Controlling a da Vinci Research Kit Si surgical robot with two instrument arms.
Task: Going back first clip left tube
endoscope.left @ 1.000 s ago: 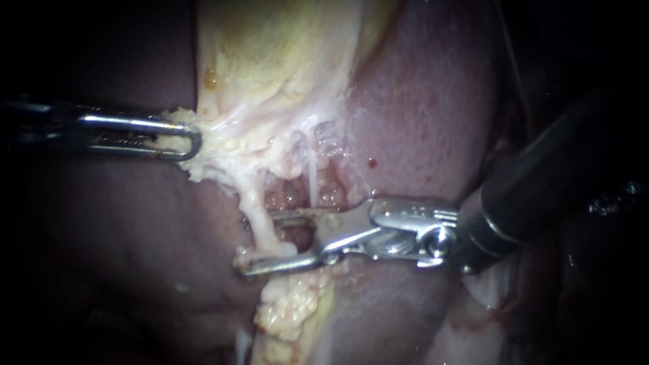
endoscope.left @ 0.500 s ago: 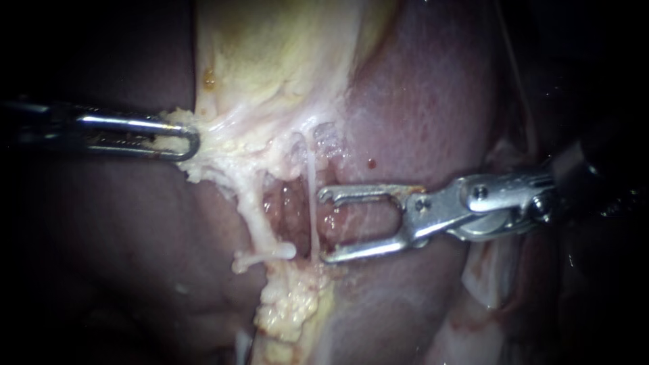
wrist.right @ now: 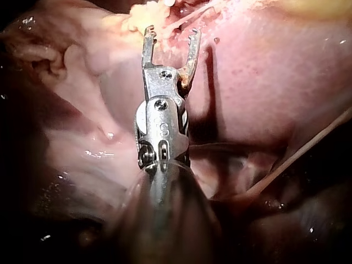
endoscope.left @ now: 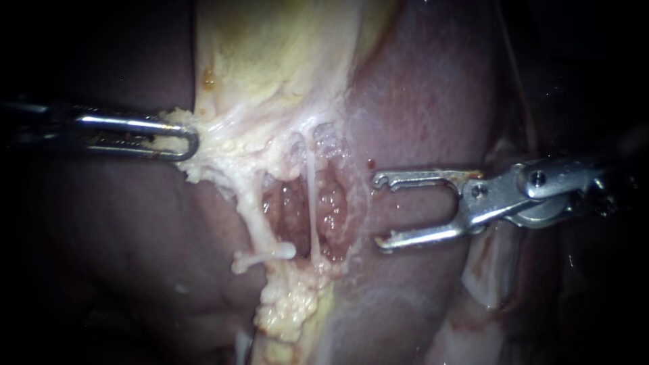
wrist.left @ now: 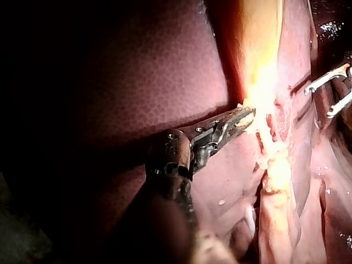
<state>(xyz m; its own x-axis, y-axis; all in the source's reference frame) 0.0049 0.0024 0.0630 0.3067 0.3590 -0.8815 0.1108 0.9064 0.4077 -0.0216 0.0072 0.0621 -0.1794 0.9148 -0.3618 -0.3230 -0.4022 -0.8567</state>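
the left instrument (endoscope.left: 182, 143) and right instrument (endoscope.left: 380, 211) are shiny bare metal; the liver (endoscope.left: 419, 101) is wet, glossy.

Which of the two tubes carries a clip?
The left tube, the thicker one: a pale clip crosses its lower end. The thin right tube beside it is bare.

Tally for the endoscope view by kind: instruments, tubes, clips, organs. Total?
Instruments: 2 (left instrument, right instrument)
Tubes: 2 (left tube, thin right tube)
Clips: 1 (clip on the left tube)
Organs: 2 (gallbladder, liver)
Total: 7
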